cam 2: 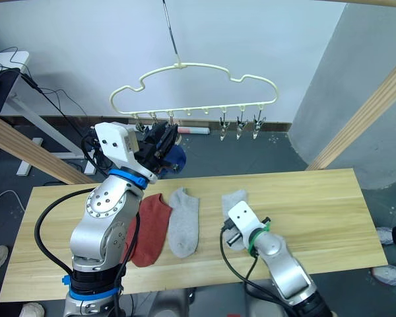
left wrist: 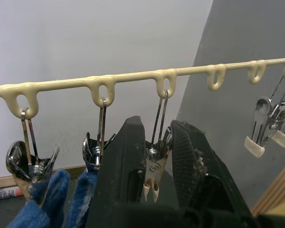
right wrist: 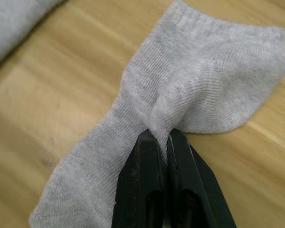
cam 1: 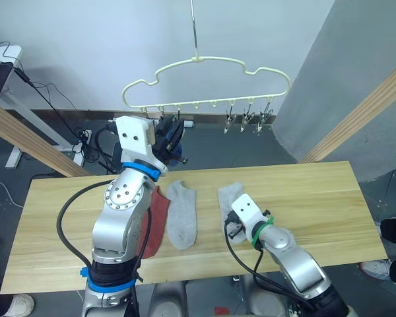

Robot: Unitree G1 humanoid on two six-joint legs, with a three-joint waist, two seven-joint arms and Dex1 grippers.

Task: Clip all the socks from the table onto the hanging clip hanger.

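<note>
The pale yellow clip hanger (cam 1: 204, 63) hangs above the table's (cam 1: 317, 198) far edge. My left gripper (left wrist: 156, 124) is raised to it, its fingers shut on the third metal clip (left wrist: 154, 159). Blue socks (left wrist: 52, 199) hang from the two clips beside it. Three more clips (cam 1: 247, 120) hang bare at the right end. A rust-red sock (cam 1: 157, 221) and a light grey sock (cam 1: 182, 214) lie flat side by side on the table. My right gripper (right wrist: 164, 137) is shut on a second light grey sock (right wrist: 199, 80), pinching a fold in its middle as it lies on the wood.
Slanted wooden beams (cam 1: 26, 135) (cam 1: 363, 112) cross behind the table on both sides. A grey panel (cam 1: 343, 59) stands at the back right. Cables and a white desk frame (cam 1: 13, 92) are on the floor at the left. Bare planks stretch right of the socks.
</note>
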